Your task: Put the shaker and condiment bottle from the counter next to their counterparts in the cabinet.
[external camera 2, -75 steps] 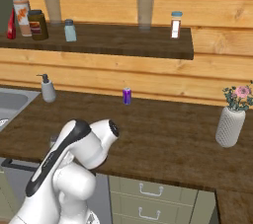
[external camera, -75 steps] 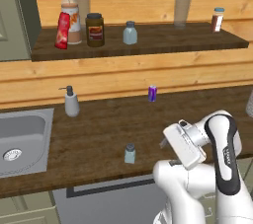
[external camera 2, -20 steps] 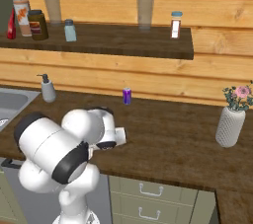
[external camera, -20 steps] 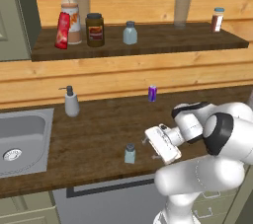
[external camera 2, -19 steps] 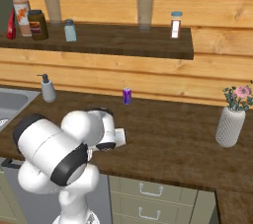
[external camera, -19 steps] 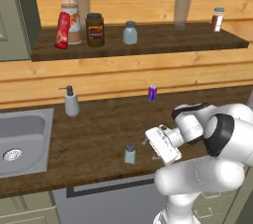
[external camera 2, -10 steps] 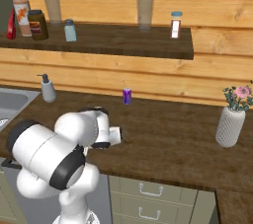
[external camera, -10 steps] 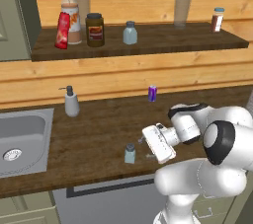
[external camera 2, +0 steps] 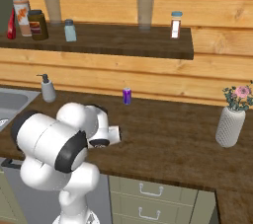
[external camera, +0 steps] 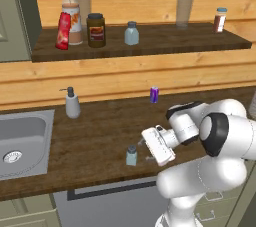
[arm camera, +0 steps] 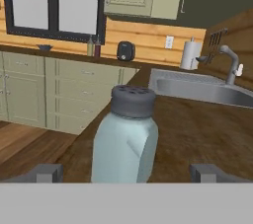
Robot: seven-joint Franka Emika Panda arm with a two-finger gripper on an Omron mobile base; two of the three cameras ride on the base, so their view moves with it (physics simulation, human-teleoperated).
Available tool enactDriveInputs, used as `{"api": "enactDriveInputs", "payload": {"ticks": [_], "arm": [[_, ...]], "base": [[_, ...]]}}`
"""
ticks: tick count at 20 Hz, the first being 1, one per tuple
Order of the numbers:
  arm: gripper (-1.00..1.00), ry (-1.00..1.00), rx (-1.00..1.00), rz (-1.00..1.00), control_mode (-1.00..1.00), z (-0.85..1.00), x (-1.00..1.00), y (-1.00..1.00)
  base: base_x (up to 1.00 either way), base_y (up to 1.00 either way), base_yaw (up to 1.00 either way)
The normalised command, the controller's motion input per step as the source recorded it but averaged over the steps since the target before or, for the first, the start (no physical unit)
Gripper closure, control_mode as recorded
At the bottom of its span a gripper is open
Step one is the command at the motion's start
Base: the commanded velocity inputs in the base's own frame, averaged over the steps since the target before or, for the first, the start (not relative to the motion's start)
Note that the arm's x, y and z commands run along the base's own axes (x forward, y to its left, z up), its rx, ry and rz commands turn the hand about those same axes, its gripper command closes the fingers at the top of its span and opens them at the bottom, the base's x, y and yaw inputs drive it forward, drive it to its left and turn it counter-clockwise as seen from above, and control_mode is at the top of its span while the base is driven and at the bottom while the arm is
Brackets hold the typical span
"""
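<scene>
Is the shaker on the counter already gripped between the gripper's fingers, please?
No: the shaker stands upright on the counter, and the gripper is open, its fingertips well clear on either side.

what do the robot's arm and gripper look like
The arm is glossy white, built of rounded bulbous segments with dark grey to black joint bands. Its hand is a white, boxy block. The gripper ends in two small dark grey, squared fingertips. No cables show.

My two base cameras look forward and down from behind me, left and right, sharing the counter and cabinet. My hand camera sits low, close to the shaker (facing the sink).
</scene>
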Motion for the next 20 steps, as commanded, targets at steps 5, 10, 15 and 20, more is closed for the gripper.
{"api": "enactDriveInputs", "payload": {"ticks": [5,10,15,20], "arm": [[-1.00,0.00,-0.01,0.00,-1.00,-0.03,-0.03,0.12],[-1.00,0.00,0.00,0.00,-1.00,0.00,0.00,0.04],[-1.00,-0.01,0.00,0.00,-1.00,-0.12,0.00,0.13],[-1.00,0.00,0.00,0.00,-1.00,-0.12,0.00,0.22]], "base": [[0.00,0.00,0.00],[0.00,0.00,0.00],[0.00,0.00,0.00],[0.00,0.00,0.00]]}}
